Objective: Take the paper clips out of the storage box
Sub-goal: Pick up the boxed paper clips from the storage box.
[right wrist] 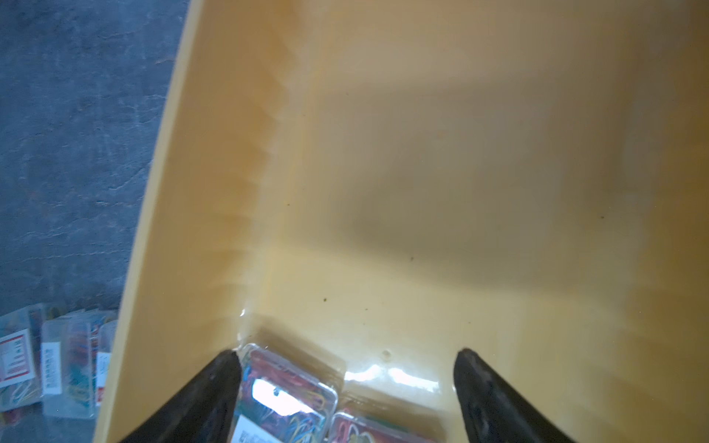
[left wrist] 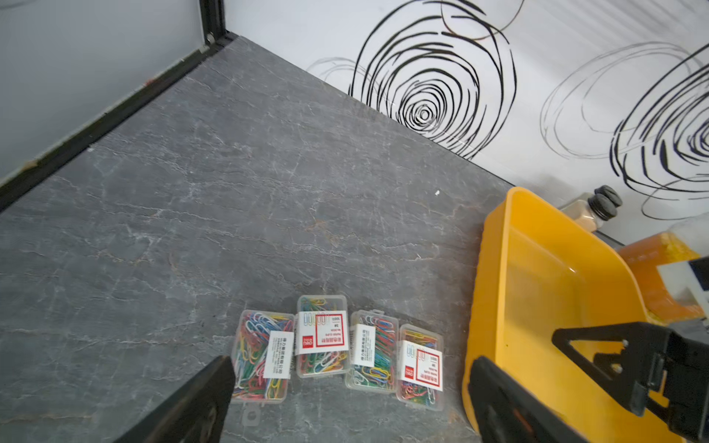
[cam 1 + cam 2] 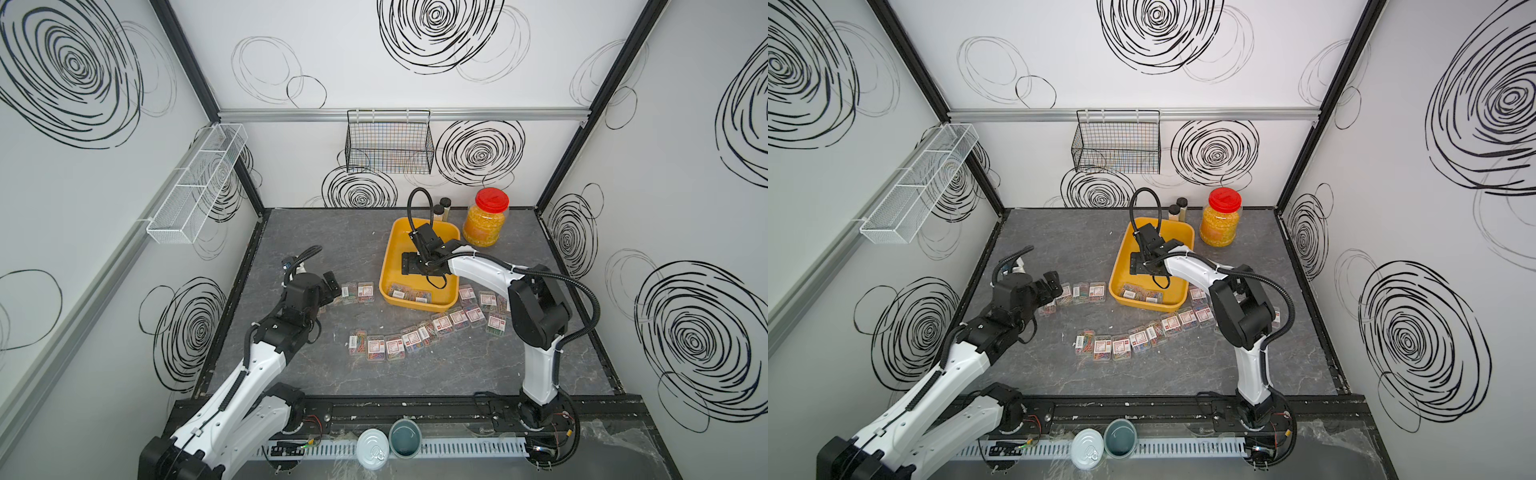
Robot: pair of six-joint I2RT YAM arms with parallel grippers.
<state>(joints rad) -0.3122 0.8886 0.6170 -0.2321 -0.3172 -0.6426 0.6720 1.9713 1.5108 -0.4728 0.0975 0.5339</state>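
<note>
**Unloading Almost Complete: Both Grippers Spread, a Few Cases Left in the Box**

Nearest, a curved row of paper clips (image 3: 415, 334) lies on the table (image 3: 311, 374), already out. The left gripper (image 3: 336, 287), jaws spread and empty, hangs over four cases (image 2: 322, 337) lined up just ahead of it, evidently a set-down spot. Beyond, the right gripper (image 1: 347, 354), also spread, reaches into the storage box (image 3: 387, 266). The last cases (image 3: 409, 294) lie beneath its jaws, likely the next pick. Behind the box stand a jar (image 3: 484, 224) and two bottles (image 3: 444, 205).
</note>
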